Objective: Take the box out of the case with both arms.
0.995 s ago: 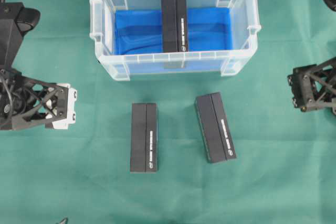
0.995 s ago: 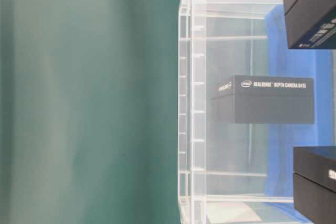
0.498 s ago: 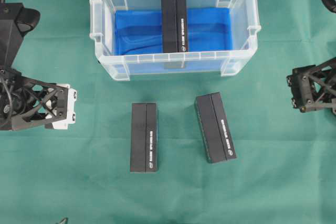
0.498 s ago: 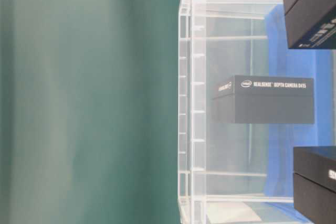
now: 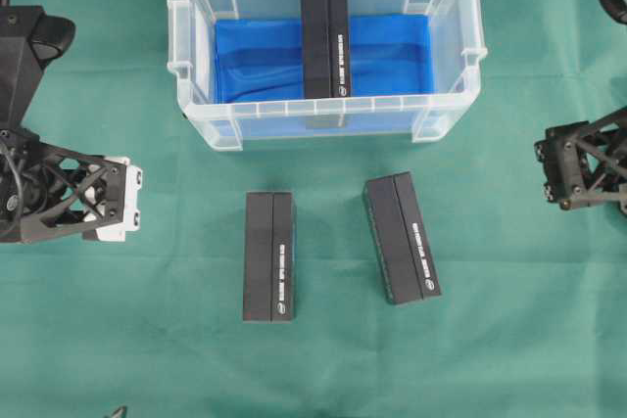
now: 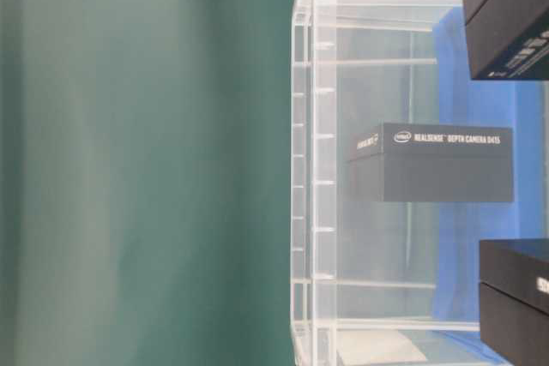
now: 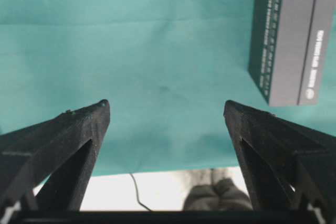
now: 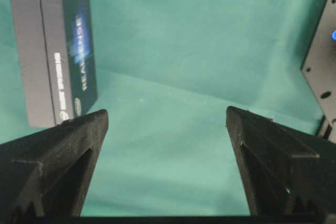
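Inside the case point(image 5: 323, 115), the box point(image 5: 324, 41), far from either gripper.

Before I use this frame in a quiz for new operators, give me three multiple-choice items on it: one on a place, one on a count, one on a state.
1. Where is the box still to be removed?
A. In the clear case, on the blue sheet
B. On the cloth beside the left gripper
C. Between the right gripper's jaws

2. How many black boxes lie on the green cloth outside the case?
A. One
B. Two
C. Four

3. How do the two grippers stand?
A. Both shut on boxes
B. Left shut, right open
C. Both open, holding nothing

Answers:
1 A: the box lies inside the case on the blue sheet.
2 B: one box and a tilted box lie on the cloth.
3 C: the left gripper and the right gripper show wide, empty jaws.
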### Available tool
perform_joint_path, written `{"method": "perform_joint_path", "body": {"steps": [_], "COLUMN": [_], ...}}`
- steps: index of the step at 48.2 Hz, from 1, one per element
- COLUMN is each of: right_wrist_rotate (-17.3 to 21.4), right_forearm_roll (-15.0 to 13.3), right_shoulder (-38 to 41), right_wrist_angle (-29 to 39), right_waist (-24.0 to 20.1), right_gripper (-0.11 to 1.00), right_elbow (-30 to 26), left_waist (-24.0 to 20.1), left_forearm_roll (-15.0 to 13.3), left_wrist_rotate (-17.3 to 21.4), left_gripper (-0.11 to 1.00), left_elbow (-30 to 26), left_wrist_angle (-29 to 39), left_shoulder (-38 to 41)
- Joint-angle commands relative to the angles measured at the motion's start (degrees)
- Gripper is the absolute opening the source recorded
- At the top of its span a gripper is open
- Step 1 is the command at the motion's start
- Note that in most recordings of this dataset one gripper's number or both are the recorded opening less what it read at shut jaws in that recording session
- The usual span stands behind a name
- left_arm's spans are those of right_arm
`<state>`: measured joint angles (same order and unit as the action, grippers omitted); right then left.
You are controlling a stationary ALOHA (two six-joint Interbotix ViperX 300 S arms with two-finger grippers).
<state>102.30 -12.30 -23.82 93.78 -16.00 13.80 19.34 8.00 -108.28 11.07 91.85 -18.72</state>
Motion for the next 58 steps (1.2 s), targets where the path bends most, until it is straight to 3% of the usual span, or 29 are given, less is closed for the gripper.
{"method": "perform_joint_path", "body": {"steps": [1, 17, 25, 45, 53, 58], "right_wrist_rotate": [-0.44, -8.79, -16.00, -32.43, -36.21, -36.39], "right_forearm_roll": [-0.35, -0.35, -0.09, 0.26, 1.76, 2.20], "right_shoulder": [-0.53, -2.29, -2.99, -2.81, -2.11, -1.93], "right_wrist_angle": [-0.26, -0.26, -0.53, -3.25, -3.69, -3.69], "right_waist": [1.93, 11.87, 19.60, 37.79, 41.13, 41.13], "right_gripper": [0.90, 0.87, 0.87, 0.87, 0.87, 0.87], "right_elbow": [-0.35, 0.70, 1.49, 1.85, 1.76, 1.76], "left_waist": [-1.58, -11.25, -17.58, -30.15, -32.34, -32.43], "left_forearm_roll": [0.09, 0.09, 0.09, 0.09, 0.09, 0.09], "left_wrist_rotate": [0.97, 10.20, 17.14, 28.21, 30.59, 30.67], "left_gripper": [0.86, 0.86, 0.85, 0.86, 0.85, 0.86], "left_elbow": [-0.18, 1.14, 1.05, 1.14, 0.97, 0.97], "left_wrist_angle": [0.26, 0.26, 0.35, 0.26, 0.26, 0.26], "left_shoulder": [-1.58, -3.43, -3.60, -3.60, -3.52, -3.52]}}
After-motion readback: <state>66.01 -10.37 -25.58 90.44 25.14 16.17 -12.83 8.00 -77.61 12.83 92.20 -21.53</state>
